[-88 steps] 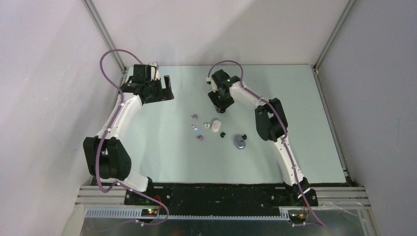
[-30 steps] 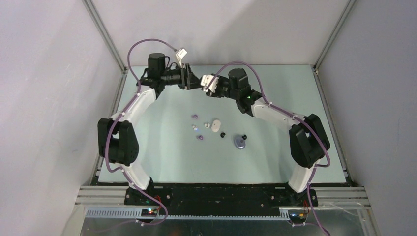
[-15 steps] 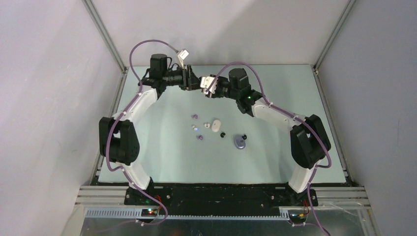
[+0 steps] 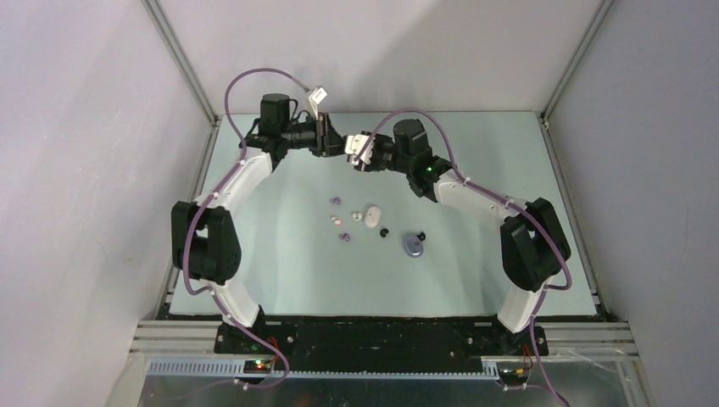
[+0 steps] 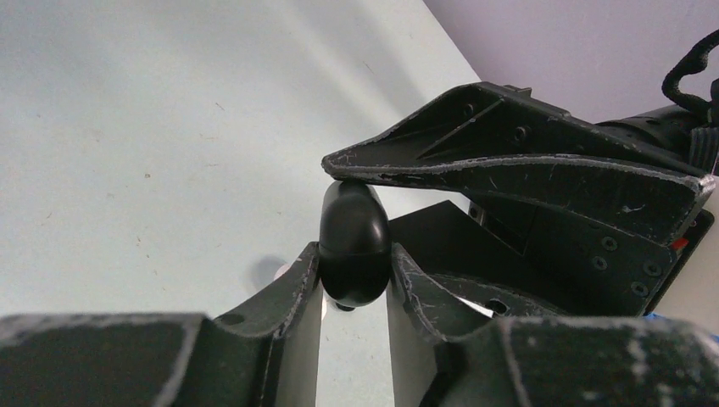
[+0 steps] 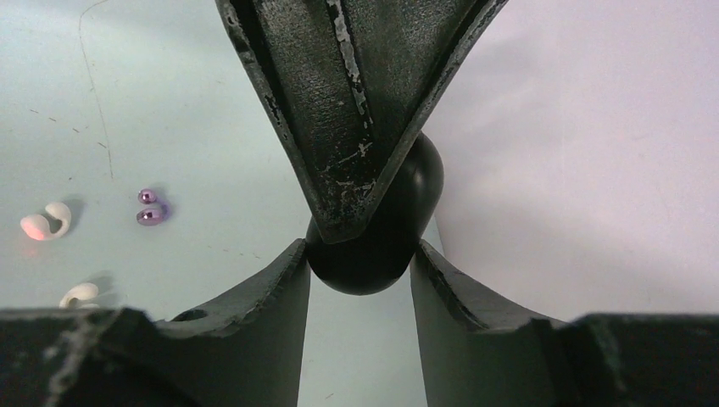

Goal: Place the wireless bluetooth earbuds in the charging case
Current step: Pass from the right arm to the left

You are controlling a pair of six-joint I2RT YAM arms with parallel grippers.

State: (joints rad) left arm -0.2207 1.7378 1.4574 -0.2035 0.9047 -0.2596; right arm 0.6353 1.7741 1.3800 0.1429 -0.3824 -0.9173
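- Charging case, a glossy black oval pebble of plastic (image 5: 353,225), sits clamped between the fingers of the left pincer (image 5: 353,259), held above the far end of the pale green worktop (image 4: 280,271).
- The right pincer (image 6: 359,252) meets it head-on, fingers starting to open at both sides of the same case.
- The fingers hide whether its lid is up and whether anything lies inside.
- Purple earbuds (image 6: 151,208), white earbuds (image 6: 47,222) and black earbuds (image 4: 383,231), tiny beads, lie loose mid-worktop, well apart from both pincers.
- Among them are a white oval case (image 4: 371,214) and a grey-purple round case (image 4: 414,246), too small to show contents.
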